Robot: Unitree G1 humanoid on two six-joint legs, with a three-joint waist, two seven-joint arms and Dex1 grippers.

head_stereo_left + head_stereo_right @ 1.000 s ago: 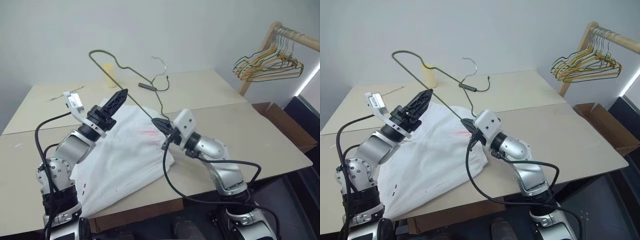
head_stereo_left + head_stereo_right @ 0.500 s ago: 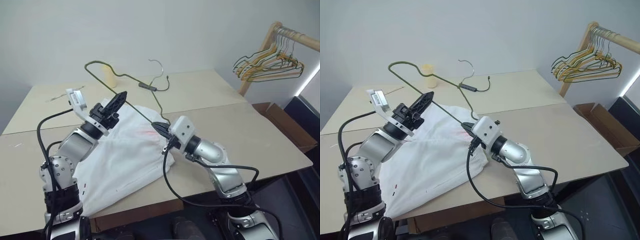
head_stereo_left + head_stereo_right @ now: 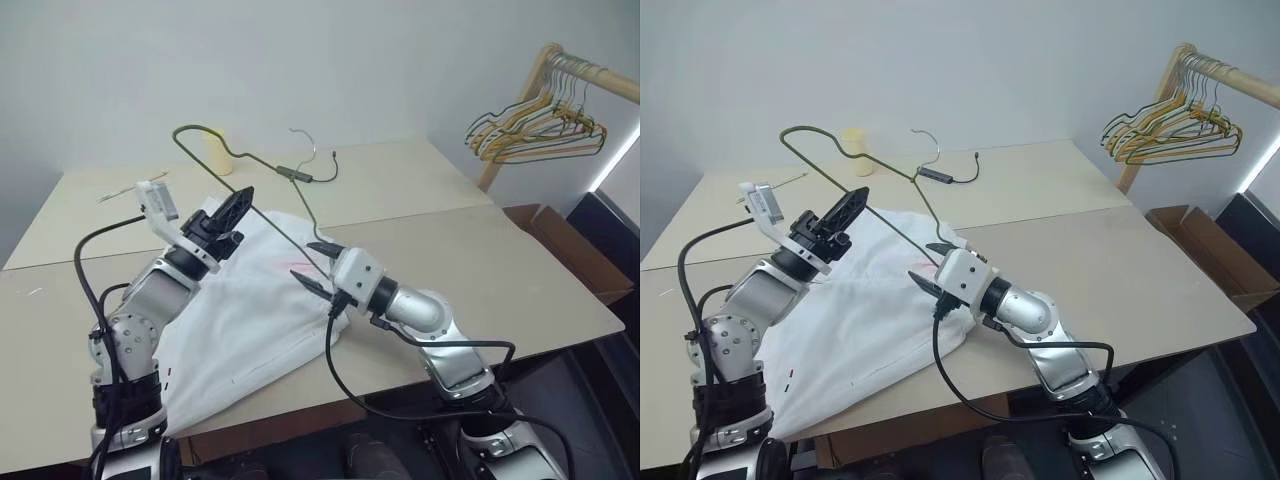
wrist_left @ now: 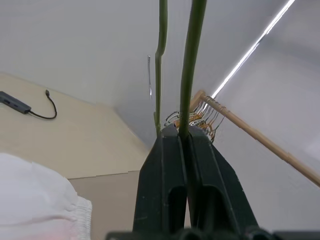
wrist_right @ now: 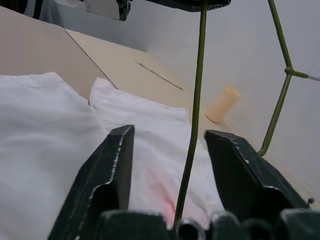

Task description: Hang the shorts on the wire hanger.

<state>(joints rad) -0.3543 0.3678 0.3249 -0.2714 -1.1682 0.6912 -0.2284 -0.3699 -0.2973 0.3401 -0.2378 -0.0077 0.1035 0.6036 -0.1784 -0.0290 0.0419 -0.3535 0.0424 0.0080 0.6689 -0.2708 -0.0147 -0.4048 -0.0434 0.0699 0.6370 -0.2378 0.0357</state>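
White thin fabric, the shorts (image 3: 250,300), lies spread over the near part of the pale table (image 3: 520,270), filling the lower left-centre of the left eye view, with a faint pink-red stain near its right-hand edge and an edge drooping over the table's front. Above it the wire hanger (image 3: 262,205) is held up off the table, its dark olive body slanting from the upper left of the frame down toward the centre, its silvery hook (image 3: 310,140) curving up just right of centre near the top. The left gripper (image 3: 237,206), at left-centre, has its two black fingers pressed tightly together on the hanger's long straight wire; in the left wrist view two green strands of wire (image 4: 192,65) rise from between the closed fingers (image 4: 160,185). The right gripper (image 3: 315,265), just below the frame's centre, stands with its fingers spread apart; in the right wrist view the hanger's wire (image 5: 195,115) runs through the gap between the two fingers (image 5: 112,170) without either of them pressing on it, and the shorts lie beneath. On the far part of the table, in the upper centre, a small dark adapter with a short cable (image 3: 300,174) lies near a pale yellow cylinder (image 3: 215,150). At the upper right a wooden rack (image 3: 545,90) carries a cluster of yellow and green hangers (image 3: 535,130), well apart from the table's things.
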